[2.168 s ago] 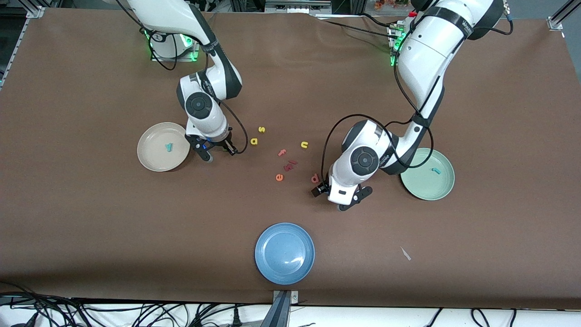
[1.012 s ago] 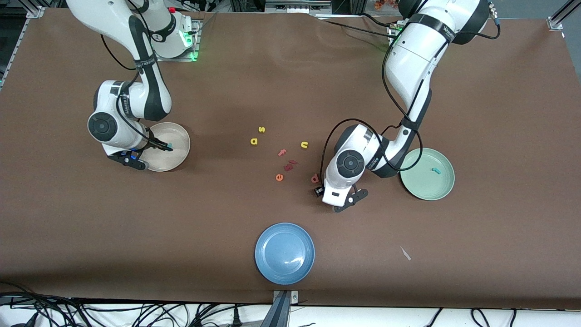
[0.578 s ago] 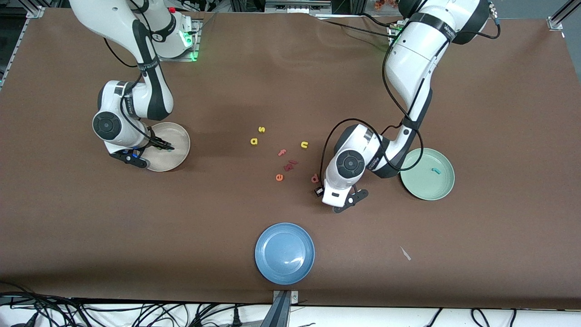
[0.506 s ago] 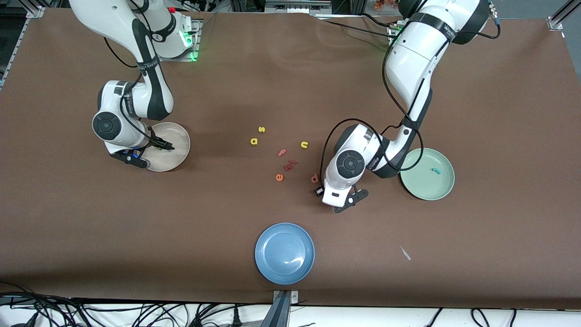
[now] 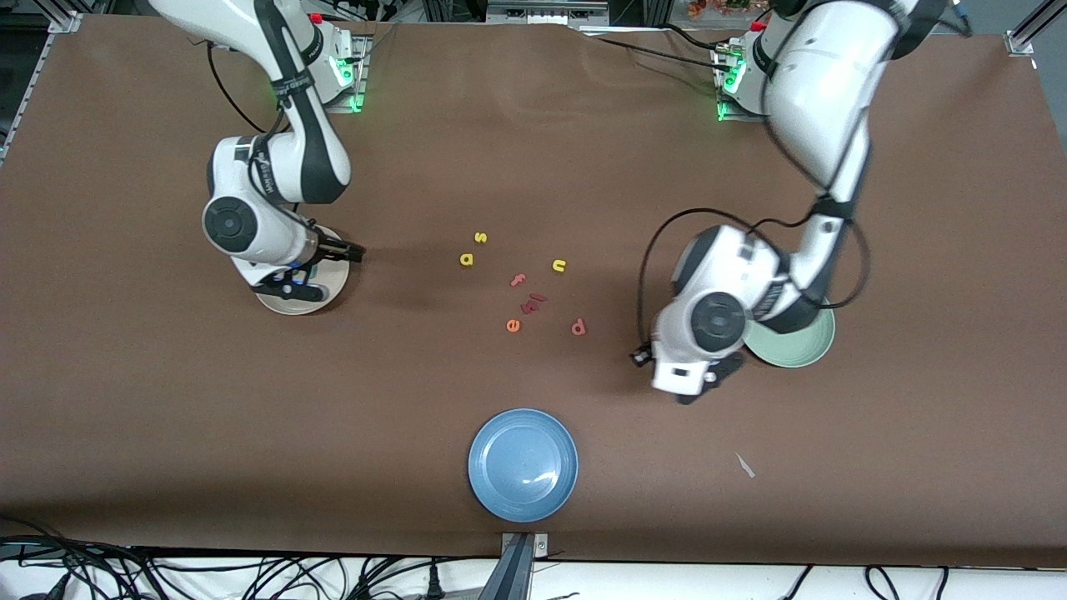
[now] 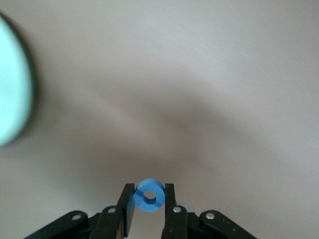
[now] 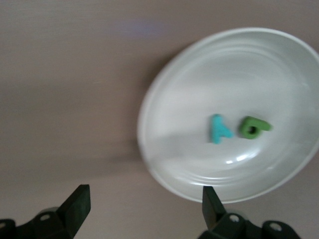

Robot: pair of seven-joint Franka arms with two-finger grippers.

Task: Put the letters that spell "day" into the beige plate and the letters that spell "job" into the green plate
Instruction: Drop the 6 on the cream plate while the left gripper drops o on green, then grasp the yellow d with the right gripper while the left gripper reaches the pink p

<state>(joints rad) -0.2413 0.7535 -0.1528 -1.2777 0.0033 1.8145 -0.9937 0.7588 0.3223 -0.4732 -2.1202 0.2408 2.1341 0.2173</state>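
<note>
The left gripper (image 6: 149,211), above bare table at the pale mint-green plate's (image 5: 813,346) 8 o'clock, pinches the small blue foam ring o (image 6: 149,195) by its edges; it could slip out. The right gripper (image 7: 144,204) hangs wide open, empty, over the cream-beige plate (image 7: 164,99), which holds 2 letters.

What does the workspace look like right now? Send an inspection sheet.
Surface: brown table cover, flat.
Job's things: round beige plate holds teal foam y and dark green foam d; yellow foam a and salmon-pink foam b lie mid-table; round pale green plate partly hidden by the left arm.
Clutter: yellow s, yellow n, orange e, pink f, dark red letters, blue plate, white scrap.
End effectors: left end effector shut on blue foam ring o, over bare table beside green plate; right end effector open over beige plate's rim.
Cables: black loops on both wrists; bundle along near edge.
Surroundings: metal framing at corners.
</note>
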